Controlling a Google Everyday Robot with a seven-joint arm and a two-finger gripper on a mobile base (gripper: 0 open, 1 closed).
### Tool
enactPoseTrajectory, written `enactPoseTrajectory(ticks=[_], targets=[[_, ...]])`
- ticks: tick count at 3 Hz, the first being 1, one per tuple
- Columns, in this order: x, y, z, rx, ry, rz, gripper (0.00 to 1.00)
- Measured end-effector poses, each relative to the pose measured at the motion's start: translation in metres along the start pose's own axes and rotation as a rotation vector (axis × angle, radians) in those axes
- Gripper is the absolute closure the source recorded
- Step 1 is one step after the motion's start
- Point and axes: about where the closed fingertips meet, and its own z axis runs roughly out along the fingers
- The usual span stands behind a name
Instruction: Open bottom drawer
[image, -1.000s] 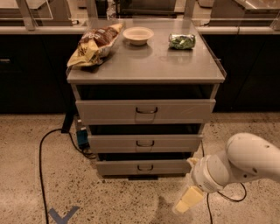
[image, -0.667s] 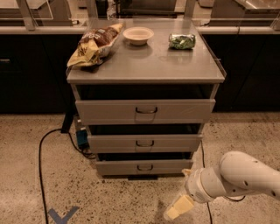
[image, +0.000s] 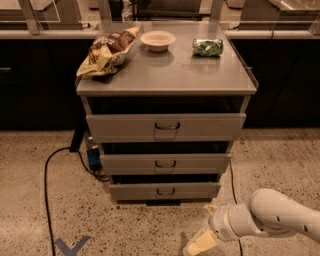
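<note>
A grey metal cabinet (image: 165, 85) has three drawer fronts. The bottom drawer (image: 165, 191) is the slimmest, near the floor, with a small dark loop handle (image: 165, 191). It stands slightly proud of the frame, like the two above. My gripper (image: 200, 243) is at the end of the white arm (image: 270, 217), low over the floor, to the lower right of the bottom drawer and apart from it. It holds nothing that I can see.
On the cabinet top lie a chip bag (image: 107, 50), a white bowl (image: 157, 40) and a green can (image: 208, 47). A black cable (image: 47, 175) runs over the speckled floor at left. Dark counters stand behind.
The arm and gripper have moved left and down toward the floor, nearer the front of the bottom drawer. The drawers have not moved.
</note>
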Motion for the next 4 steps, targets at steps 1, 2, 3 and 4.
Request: enactPoseTrajectory(ticks=[1, 2, 3, 4], targets=[[0.000, 0.000, 0.000, 0.000, 0.000, 0.000, 0.00], [0.001, -0.009, 0.007, -0.050, -0.050, 0.006, 0.00], [-0.004, -0.040, 0.025, -0.070, -0.080, -0.003, 0.00], [-0.015, -0.070, 0.045, -0.023, -0.059, -0.045, 0.00]])
